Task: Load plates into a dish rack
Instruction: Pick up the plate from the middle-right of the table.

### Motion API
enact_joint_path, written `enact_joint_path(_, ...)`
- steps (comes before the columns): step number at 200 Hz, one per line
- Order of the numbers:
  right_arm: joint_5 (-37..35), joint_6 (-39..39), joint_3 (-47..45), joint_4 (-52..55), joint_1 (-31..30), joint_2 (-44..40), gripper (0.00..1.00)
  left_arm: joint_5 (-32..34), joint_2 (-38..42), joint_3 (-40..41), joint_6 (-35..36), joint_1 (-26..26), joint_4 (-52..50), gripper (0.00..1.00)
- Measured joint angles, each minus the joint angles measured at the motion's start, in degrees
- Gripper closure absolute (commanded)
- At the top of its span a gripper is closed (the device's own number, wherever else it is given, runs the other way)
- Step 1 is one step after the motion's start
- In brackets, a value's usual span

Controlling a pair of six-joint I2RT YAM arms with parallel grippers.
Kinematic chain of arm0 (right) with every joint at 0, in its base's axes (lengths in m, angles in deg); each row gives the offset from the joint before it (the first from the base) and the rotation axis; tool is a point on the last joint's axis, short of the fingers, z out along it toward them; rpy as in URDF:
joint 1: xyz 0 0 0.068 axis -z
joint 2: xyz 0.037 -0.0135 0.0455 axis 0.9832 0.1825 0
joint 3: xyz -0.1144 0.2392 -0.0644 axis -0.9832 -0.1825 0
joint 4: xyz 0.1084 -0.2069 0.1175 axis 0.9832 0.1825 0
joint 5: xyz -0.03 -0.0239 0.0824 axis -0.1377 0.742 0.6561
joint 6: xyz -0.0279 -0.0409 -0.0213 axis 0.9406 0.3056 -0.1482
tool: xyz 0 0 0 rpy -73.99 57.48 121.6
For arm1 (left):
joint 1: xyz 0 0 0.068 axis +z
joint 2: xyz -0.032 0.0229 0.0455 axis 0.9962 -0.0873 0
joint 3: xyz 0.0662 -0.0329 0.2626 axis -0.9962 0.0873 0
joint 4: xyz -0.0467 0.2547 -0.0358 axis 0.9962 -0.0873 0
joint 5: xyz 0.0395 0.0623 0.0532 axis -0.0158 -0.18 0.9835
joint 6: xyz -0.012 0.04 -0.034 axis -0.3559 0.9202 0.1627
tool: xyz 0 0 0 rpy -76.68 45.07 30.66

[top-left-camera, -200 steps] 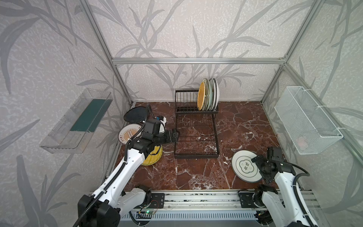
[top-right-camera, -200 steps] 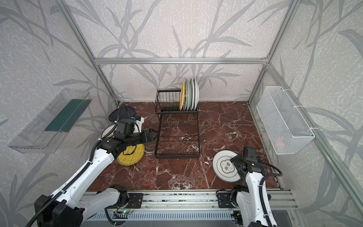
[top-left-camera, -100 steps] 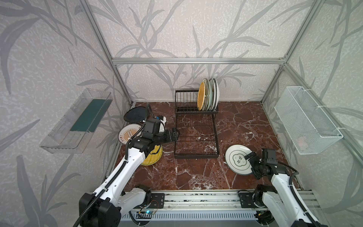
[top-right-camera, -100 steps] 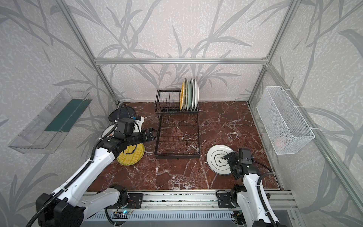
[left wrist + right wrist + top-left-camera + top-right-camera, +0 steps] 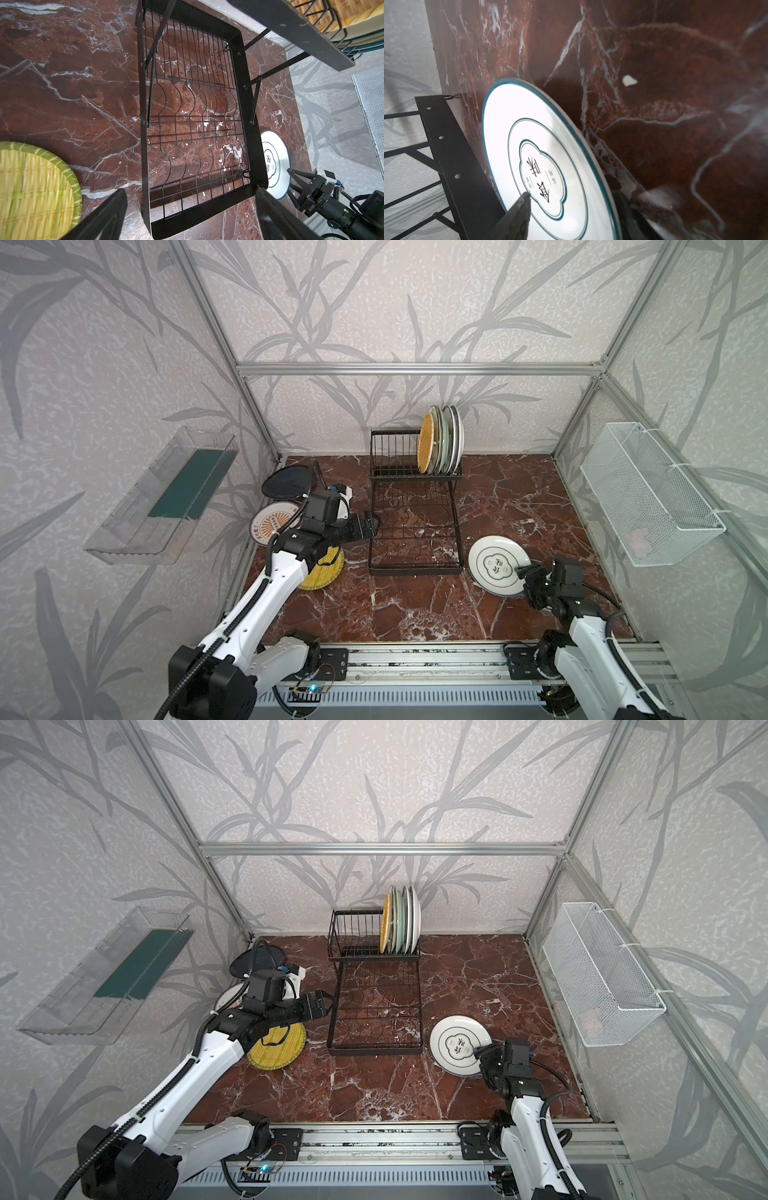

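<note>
Right end effector closes on the tilted white plate, teal-rimmed with a lobed central emblem.

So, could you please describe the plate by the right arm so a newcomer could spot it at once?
Find the black wire dish rack mid-table. Just right of its near corner is a plate, with the right tool at its rim. What sets it apart is a white face, a thin teal rim and black characters in a lobed teal emblem.
</note>
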Motion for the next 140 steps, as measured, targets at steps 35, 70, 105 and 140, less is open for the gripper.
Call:
enact_joint_path(35, -0.04, -0.44, -0.63, -2.23, -0.04, 2.23, 0.6, -0.2, -0.04, 0.0, -0.26, 0.33, 0.2, 0.05)
enact_joint_path(70, -0.2, -0.39, -0.96, -2.67, -0.04, 2.73, 0.7, -0.35, -0.37, 0.0, -0.61, 0.66, 0.22, 0.05)
enact_joint_path(105, -0.2, -0.39, -1.25, -3.63, -0.04, 3.72, 0.76, -0.42, -0.68, -0.02, -0.63, 0.83, 0.24, 0.05)
enact_joint_path(140, -0.07, -0.26, -1.36, -5.07, -0.07, 5.25, 0.86, -0.46, -0.98, -0.28, -0.72, 0.92, 0.42, 0.05)
